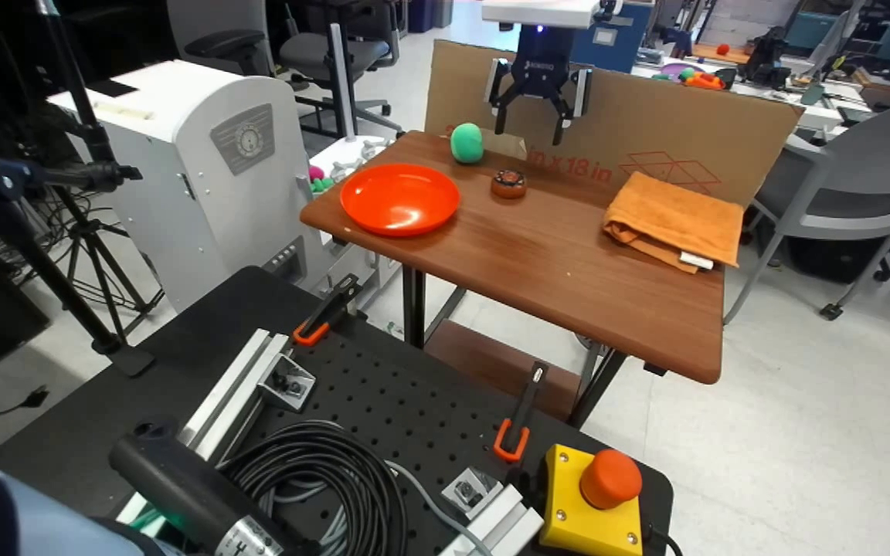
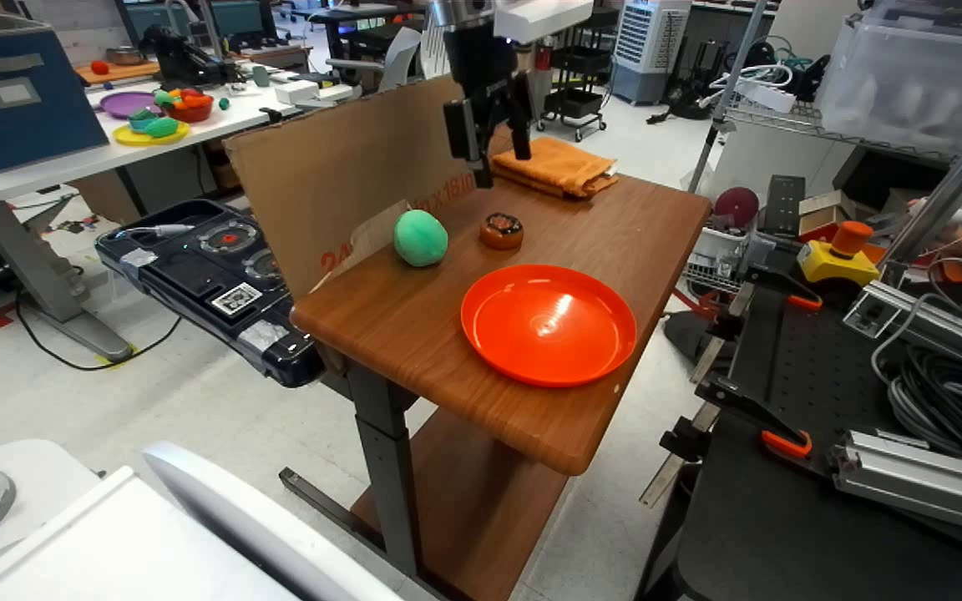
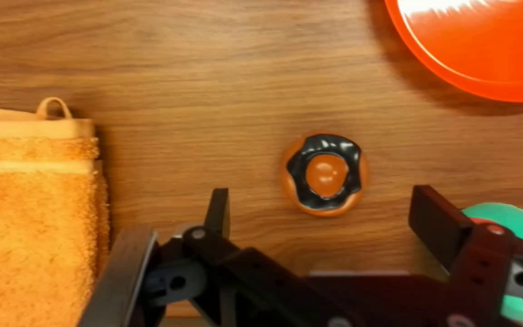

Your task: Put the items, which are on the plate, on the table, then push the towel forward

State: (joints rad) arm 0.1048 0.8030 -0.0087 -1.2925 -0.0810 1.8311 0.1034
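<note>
The round orange-red plate (image 1: 400,199) lies bare near one end of the brown wooden table (image 1: 538,255). The green ball (image 1: 467,144) stands on the table beside the plate, by the cardboard. The small reddish-orange lump with a black ring on top (image 3: 327,200) sits on the table between plate and towel. The folded orange towel (image 1: 677,216) lies at the opposite end of the table; it also shows in the wrist view (image 3: 30,227). My gripper (image 1: 530,130) is open and empty, above the table. In the wrist view the lump appears between and just beyond the fingertips; the right finger partly hides the ball.
An upright cardboard sheet (image 1: 607,123) stands along the table's far edge. A black perforated board (image 1: 414,401) with clamps, coiled cables and a yellow box with a red button (image 1: 596,502) stands in front of the table. A white machine (image 1: 213,170) is beside the plate end.
</note>
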